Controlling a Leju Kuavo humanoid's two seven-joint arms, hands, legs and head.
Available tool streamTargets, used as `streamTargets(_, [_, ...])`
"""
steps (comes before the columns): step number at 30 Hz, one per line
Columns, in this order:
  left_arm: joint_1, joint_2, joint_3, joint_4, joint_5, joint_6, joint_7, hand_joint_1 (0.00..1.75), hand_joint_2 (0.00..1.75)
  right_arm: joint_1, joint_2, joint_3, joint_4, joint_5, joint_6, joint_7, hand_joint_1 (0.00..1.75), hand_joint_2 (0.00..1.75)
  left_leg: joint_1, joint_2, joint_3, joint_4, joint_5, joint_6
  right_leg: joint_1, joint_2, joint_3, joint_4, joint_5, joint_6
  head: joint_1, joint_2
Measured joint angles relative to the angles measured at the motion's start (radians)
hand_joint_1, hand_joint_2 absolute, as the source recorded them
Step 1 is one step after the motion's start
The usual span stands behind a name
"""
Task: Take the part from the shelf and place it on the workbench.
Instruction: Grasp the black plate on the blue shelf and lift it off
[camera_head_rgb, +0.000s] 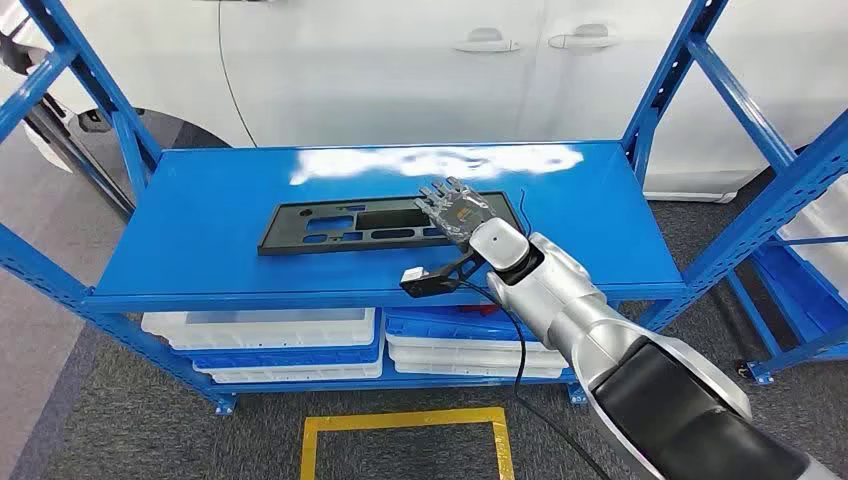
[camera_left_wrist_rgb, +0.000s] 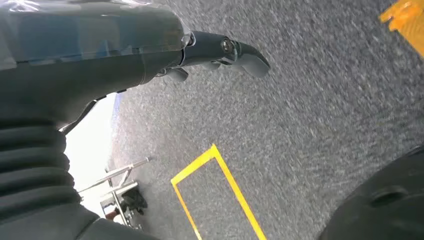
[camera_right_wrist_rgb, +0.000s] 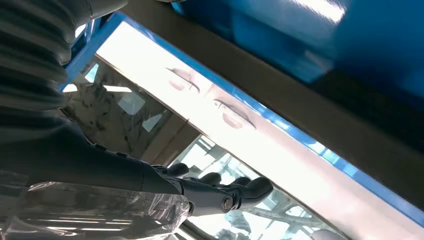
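Observation:
The part (camera_head_rgb: 340, 225) is a flat black panel with several cutouts. It lies lengthwise on the top deck of the blue shelf (camera_head_rgb: 200, 250). My right hand (camera_head_rgb: 455, 210) reaches over the part's right end with its fingers stretched forward and nothing in them; whether it touches the panel I cannot tell. In the right wrist view the right hand (camera_right_wrist_rgb: 220, 192) has dark, spread fingers that hold nothing. My left hand (camera_left_wrist_rgb: 220, 52) hangs beside my body over grey carpet and is empty.
A white car (camera_head_rgb: 400, 60) stands close behind the shelf. White and blue bins (camera_head_rgb: 270, 335) fill the lower level. Blue uprights (camera_head_rgb: 90, 90) flank the deck, and another blue rack (camera_head_rgb: 800, 250) is at the right. A yellow floor marking (camera_head_rgb: 400, 425) lies in front.

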Motion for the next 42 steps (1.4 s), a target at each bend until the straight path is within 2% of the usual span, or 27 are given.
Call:
streamTargets(3, [0.0,-0.002,0.0,0.0,0.0,0.0,0.0,0.0,0.0,-0.003,0.007,0.002,0.011,0.0,0.0,-0.002,0.0,1.75,0.004,-0.003,-0.001,-0.002,0.003,0.008,0.001,-0.002,-0.003,0.009,-0.008,0.007,0.0,0.0])
streamTargets(4, [0.0,-0.002,0.0,0.0,0.0,0.0,0.0,0.0,0.0,-0.005,0.01,0.003,0.015,-0.001,-0.001,-0.003,0.01,1.75,0.006,-0.003,-0.002,-0.003,0.004,0.013,0.0,-0.004,-0.011,0.03,-0.022,0.012,0.0,0.0])
streamTargets(6, [0.0,-0.003,0.0,0.0,0.0,0.0,0.0,0.0,0.0,-0.01,0.014,0.005,0.024,-0.001,-0.001,-0.004,0.14,1.75,0.009,-0.002,-0.002,-0.005,0.004,0.02,-0.005,-0.007,-0.056,0.13,-0.077,0.026,0.0,0.0])
streamTargets(8, [0.001,-0.002,0.0,0.0,0.0,0.0,0.0,0.0,0.0,-0.01,0.016,0.009,0.033,-0.001,0.0,-0.005,0.86,1.75,0.009,-0.002,-0.003,-0.004,0.004,0.023,-0.01,-0.009,-0.12,0.259,-0.128,0.033,0.0,0.0])
streamTargets(9, [0.001,-0.002,0.0,0.0,0.0,0.0,0.0,0.0,0.0,-0.009,0.017,0.012,0.037,-0.001,0.0,-0.007,1.2,1.75,0.009,-0.002,-0.002,-0.004,0.003,0.023,-0.012,-0.01,-0.138,0.29,-0.13,0.033,0.0,0.0])
streamTargets(10, [0.001,-0.002,0.0,0.0,0.0,0.0,0.0,0.0,0.0,-0.009,0.018,0.013,0.041,-0.001,0.0,-0.01,1.49,1.75,0.009,-0.003,-0.001,-0.004,0.003,0.023,-0.013,-0.01,-0.137,0.281,-0.112,0.032,0.0,0.0])
streamTargets(11, [0.001,-0.002,0.0,0.0,0.0,0.0,0.0,0.0,0.0,-0.01,0.019,0.014,0.044,-0.001,0.0,-0.012,1.52,1.75,0.008,-0.005,0.0,-0.004,0.003,0.023,-0.012,-0.01,-0.116,0.233,-0.079,0.028,0.0,0.0])
streamTargets(13, [0.001,-0.004,0.0,0.0,0.0,0.0,0.0,0.0,0.0,-0.015,0.02,0.014,0.048,-0.001,0.0,-0.018,1.58,1.75,0.006,-0.007,0.002,-0.004,0.002,0.02,-0.007,-0.008,-0.05,0.087,-0.011,0.014,0.0,0.0])
streamTargets(15, [0.001,-0.004,0.0,0.0,0.001,0.0,0.0,0.0,0.0,-0.019,0.021,0.015,0.051,-0.001,0.0,-0.022,1.68,1.75,0.006,-0.008,-0.001,-0.004,0.002,0.013,0.0,-0.007,-0.016,0.004,0.015,0.003,0.0,0.0])
streamTargets(17, [0.001,-0.003,0.0,0.0,0.001,0.0,0.0,0.0,0.0,-0.02,0.022,0.015,0.054,-0.002,0.0,-0.025,1.74,1.75,0.006,-0.009,-0.001,-0.01,0.005,0.003,0.001,-0.007,-0.015,-0.007,0.018,-0.002,0.0,0.0])
streamTargets(19, [0.002,-0.002,0.0,0.0,0.002,0.0,0.0,0.0,0.0,-0.022,0.025,0.015,0.056,-0.003,-0.001,-0.026,1.74,1.75,0.004,-0.007,-0.004,-0.001,-0.004,-0.008,-0.006,-0.01,-0.006,-0.024,0.026,-0.008,0.0,0.0])
streamTargets(21, [0.002,0.0,0.0,0.0,0.003,0.001,-0.008,0.0,0.0,-0.029,0.029,0.018,0.056,-0.004,-0.001,-0.029,1.74,1.75,0.003,-0.006,-0.039,0.078,-0.049,-0.018,-0.012,-0.013,0.004,-0.038,0.033,-0.014,0.0,0.0])
streamTargets(23, [0.0,0.001,0.0,-0.001,0.006,0.001,-0.019,0.0,0.0,-0.034,0.031,0.023,0.058,-0.006,-0.001,-0.032,1.73,1.75,0.003,-0.009,-0.097,0.208,-0.107,-0.028,-0.011,-0.014,0.007,-0.039,0.032,-0.017,0.0,0.0])
streamTargets(24, [-0.002,0.001,0.0,-0.002,0.008,0.001,-0.021,0.0,0.0,-0.033,0.032,0.026,0.059,-0.006,0.0,-0.033,1.73,1.75,0.002,-0.01,-0.114,0.25,-0.117,-0.031,-0.011,-0.013,0.008,-0.038,0.031,-0.018,0.0,0.0])
streamTargets(25, [-0.003,0.002,0.0,-0.002,0.009,0.001,-0.021,0.0,0.0,-0.032,0.033,0.029,0.061,-0.006,0.0,-0.036,1.72,1.75,0.002,-0.01,-0.117,0.257,-0.11,-0.034,-0.011,-0.013,0.008,-0.036,0.03,-0.018,0.0,0.0])
streamTargets(26, [-0.003,0.002,0.0,-0.002,0.009,0.001,-0.018,0.0,0.0,-0.032,0.034,0.032,0.062,-0.007,0.001,-0.038,1.73,1.75,0.003,-0.01,-0.1,0.222,-0.083,-0.036,-0.012,-0.011,0.008,-0.033,0.029,-0.016,0.0,0.0])
streamTargets(28, [0.001,0.002,0.0,-0.003,0.009,0.001,-0.014,0.0,0.0,-0.032,0.034,0.035,0.063,-0.007,0.001,-0.04,1.73,1.75,0.005,-0.002,-0.035,0.086,-0.021,-0.039,-0.011,-0.007,0.005,-0.022,0.022,-0.009,0.0,0.0])
streamTargets(30, [0.005,0.001,0.0,-0.002,0.008,0.001,-0.012,0.0,0.0,-0.035,0.033,0.036,0.063,-0.007,0.0,-0.041,1.74,1.75,0.007,0.0,0.003,0.003,0.003,-0.026,-0.006,-0.003,-0.003,-0.01,0.016,-0.002,0.0,0.0])
streamTargets(32, [0.005,0.0,0.0,-0.002,0.009,0.001,-0.012,0.0,0.0,-0.037,0.033,0.038,0.064,-0.008,0.0,-0.044,1.74,1.75,0.007,-0.004,0.003,-0.005,0.002,-0.005,-0.002,-0.001,-0.01,-0.005,0.015,0.003,0.0,0.0])
streamTargets(33, [0.005,0.0,0.0,-0.002,0.008,0.002,-0.012,0.0,0.0,-0.037,0.033,0.039,0.064,-0.009,-0.001,-0.045,1.74,1.75,0.008,-0.004,0.001,-0.005,0.003,0.002,-0.003,-0.001,-0.012,-0.001,0.013,0.006,0.0,0.0])
streamTargets(35, [0.005,-0.002,0.0,-0.002,0.009,0.002,-0.012,0.0,0.0,-0.038,0.033,0.041,0.064,-0.011,-0.001,-0.046,1.74,1.75,0.011,-0.003,0.0,-0.008,0.006,0.013,-0.006,-0.004,-0.031,0.045,-0.018,0.018,0.0,0.0])
streamTargets(36, [0.005,-0.002,0.0,-0.002,0.009,0.002,-0.012,0.0,0.0,-0.038,0.033,0.041,0.064,-0.013,-0.001,-0.047,1.74,1.75,0.013,-0.002,-0.001,-0.008,0.007,0.017,-0.008,-0.005,-0.052,0.093,-0.047,0.025,0.0,0.0])
streamTargets(38, [0.005,-0.002,0.0,-0.003,0.009,0.002,-0.012,0.0,0.0,-0.037,0.033,0.043,0.065,-0.02,-0.003,-0.047,1.75,1.75,0.013,-0.002,-0.002,-0.008,0.007,0.019,-0.012,-0.009,-0.115,0.227,-0.109,0.033,0.0,0.0])
streamTargets(39, [0.005,-0.002,0.0,-0.003,0.009,0.002,-0.012,0.0,0.0,-0.036,0.033,0.044,0.066,-0.025,-0.004,-0.048,1.75,1.75,0.013,-0.002,-0.003,-0.008,0.007,0.02,-0.014,-0.01,-0.139,0.276,-0.124,0.034,0.0,0.0])
streamTargets(40, [0.006,-0.002,0.0,-0.003,0.009,0.002,-0.012,0.0,0.0,-0.035,0.033,0.045,0.067,-0.031,-0.006,-0.049,1.75,1.75,0.013,-0.002,-0.003,-0.008,0.007,0.02,-0.014,-0.01,-0.149,0.294,-0.12,0.034,0.0,0.0])
streamTargets(41, [0.006,-0.002,0.0,-0.003,0.009,0.003,-0.012,0.0,0.0,-0.035,0.033,0.045,0.067,-0.037,-0.008,-0.05,1.75,1.75,0.013,-0.003,-0.002,-0.008,0.006,0.02,-0.014,-0.01,-0.137,0.266,-0.096,0.031,0.0,0.0])
streamTargets(42, [0.006,-0.002,0.0,-0.003,0.01,0.003,-0.012,0.0,0.0,-0.036,0.033,0.045,0.067,-0.041,-0.01,-0.052,1.75,1.75,0.013,-0.004,0.0,-0.008,0.006,0.019,-0.014,-0.01,-0.107,0.2,-0.059,0.026,0.0,0.0])
